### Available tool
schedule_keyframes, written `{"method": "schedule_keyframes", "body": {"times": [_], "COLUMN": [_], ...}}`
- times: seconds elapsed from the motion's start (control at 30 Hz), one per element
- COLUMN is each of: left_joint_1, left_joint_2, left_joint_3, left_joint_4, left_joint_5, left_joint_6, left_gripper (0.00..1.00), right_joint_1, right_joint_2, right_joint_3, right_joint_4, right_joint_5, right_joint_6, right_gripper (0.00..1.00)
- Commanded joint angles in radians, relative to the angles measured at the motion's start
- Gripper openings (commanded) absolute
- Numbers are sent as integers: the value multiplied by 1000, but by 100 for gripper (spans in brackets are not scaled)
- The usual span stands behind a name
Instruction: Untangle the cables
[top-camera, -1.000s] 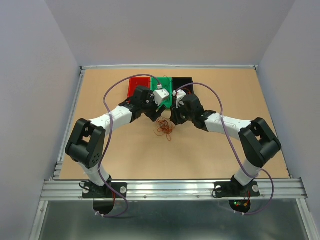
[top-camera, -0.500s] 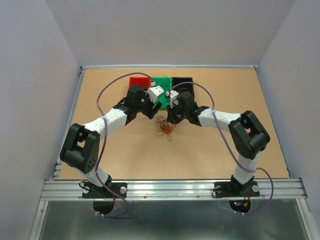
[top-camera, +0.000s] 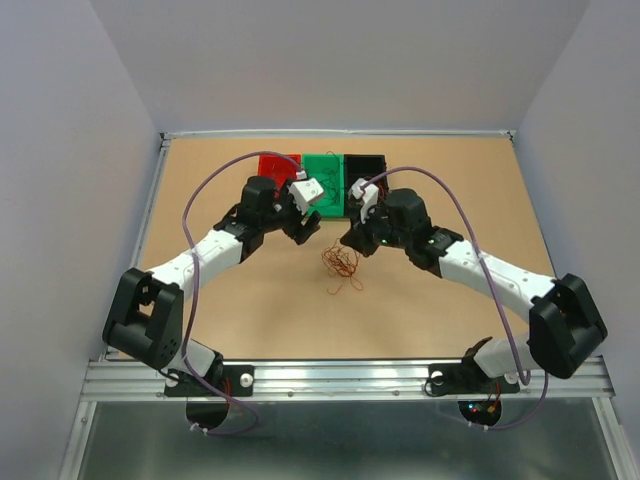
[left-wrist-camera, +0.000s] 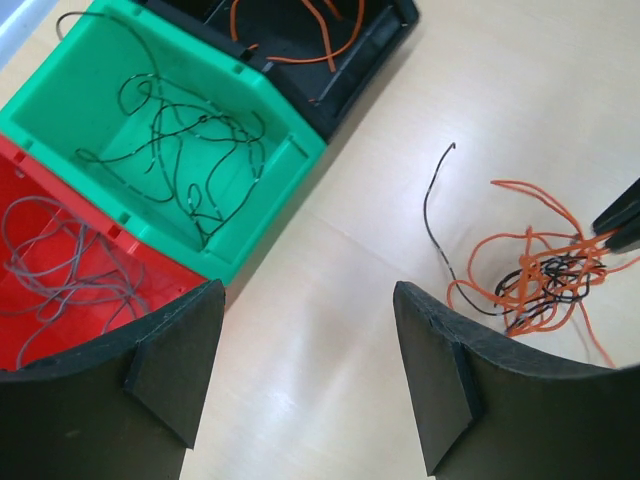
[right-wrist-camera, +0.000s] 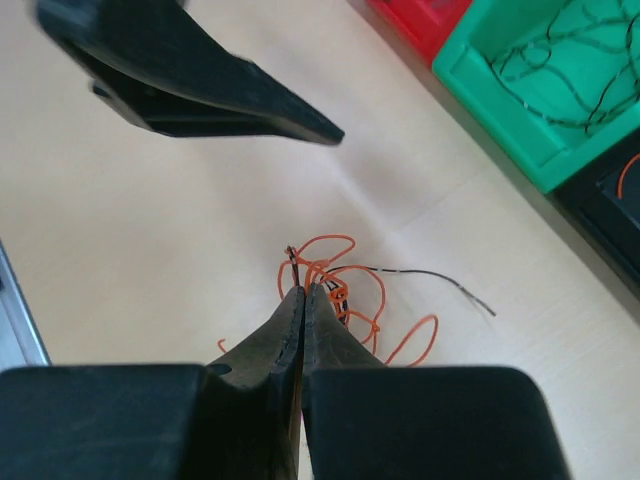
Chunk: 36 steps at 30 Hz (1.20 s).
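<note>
The cables (top-camera: 341, 263) are a small clump of orange-red and dark curly wires on the tan table, in front of the bins. They also show in the left wrist view as the same cables (left-wrist-camera: 540, 280), with one dark strand trailing out to the left. My right gripper (right-wrist-camera: 303, 290) is shut, and orange and dark strands of the cables (right-wrist-camera: 350, 290) come out right at its tips. From above, the right gripper (top-camera: 352, 244) sits at the clump's upper right edge. My left gripper (left-wrist-camera: 307, 300) is open and holds nothing. It hovers over bare table left of the clump, near the bins, at the left gripper (top-camera: 302, 226).
Three bins stand in a row at the back: a red bin (top-camera: 268, 163) with grey wires, a green bin (top-camera: 322, 160) with dark greenish wires, and a black bin (top-camera: 366, 161) with orange wires. Lilac arm cables arch above both arms.
My right gripper has closed on the clump and its arm has swung out to the right. The clump has shifted slightly right and nearer. The left arm has drawn back to the left.
</note>
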<state>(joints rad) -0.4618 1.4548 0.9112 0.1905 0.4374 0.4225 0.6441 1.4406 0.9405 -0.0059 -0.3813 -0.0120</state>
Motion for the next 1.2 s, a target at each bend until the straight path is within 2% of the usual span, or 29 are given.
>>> {"method": "schedule_keyframes", "body": {"times": [0.0,0.37,0.53,0.73,0.87,1.07,1.17], "left_joint_1": [3,0,-3,-43,-73,-94,-98], "left_joint_2": [-68,-132,-201,-237,-252,-211,-205], "left_joint_3": [-32,-80,-141,-182,-201,-201,-198], "left_joint_4": [47,41,40,52,70,102,105], "left_joint_5": [122,305,395,371,357,333,336], "left_joint_6": [50,128,221,265,265,236,228], "left_gripper": [81,81,80,80,73,72,60], "right_joint_1": [8,8,8,9,8,8,9], "right_joint_2": [-112,-247,-264,-276,-292,-299,-292], "right_joint_3": [-81,-161,-170,-172,-180,-187,-183], "right_joint_4": [102,173,179,190,222,262,265], "right_joint_5": [-39,-31,-25,-11,1,2,19], "right_joint_6": [-9,36,46,66,101,136,142], "right_gripper": [1,1,1,1,1,1,1]}}
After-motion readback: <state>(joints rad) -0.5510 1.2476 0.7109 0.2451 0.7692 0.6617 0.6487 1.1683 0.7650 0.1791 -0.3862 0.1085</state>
